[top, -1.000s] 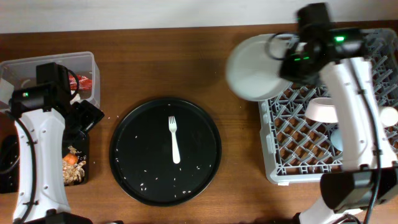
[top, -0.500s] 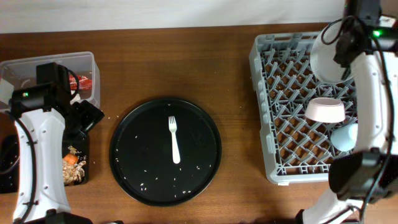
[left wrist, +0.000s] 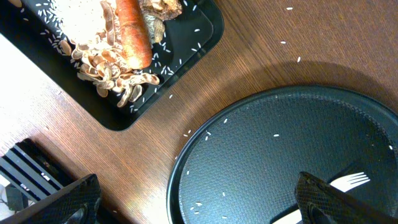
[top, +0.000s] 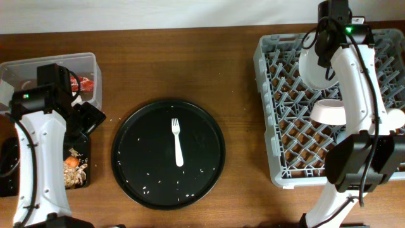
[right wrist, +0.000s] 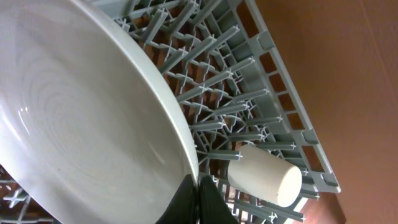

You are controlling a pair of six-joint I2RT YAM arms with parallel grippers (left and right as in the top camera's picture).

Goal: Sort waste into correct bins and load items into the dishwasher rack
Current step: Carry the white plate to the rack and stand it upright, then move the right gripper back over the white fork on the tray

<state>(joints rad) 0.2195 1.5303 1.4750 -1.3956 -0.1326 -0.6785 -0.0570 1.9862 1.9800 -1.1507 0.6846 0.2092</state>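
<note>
Right pincer (right wrist: 198, 188) clamps one plate (right wrist: 81, 124) over one rack (top: 285, 126); left pincer (left wrist: 199, 199) gapes; one fork (top: 177, 142) lies apart.

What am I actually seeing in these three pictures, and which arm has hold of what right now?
This is a two-armed robot at a wooden table. The wide picture looks down from above. The other two come from cameras on the wrists, with that arm's dark fingers at the bottom edge. The right gripper pinches the rim of a round white plate over the large grey plastic pegged rack, which holds a small white bowl and a cream-white cup. The left gripper is open and empty, near the round black tray, where a white plastic fork lies among rice grains. Beside it, a flat black tray holds an orange carrot and scraps.
</note>
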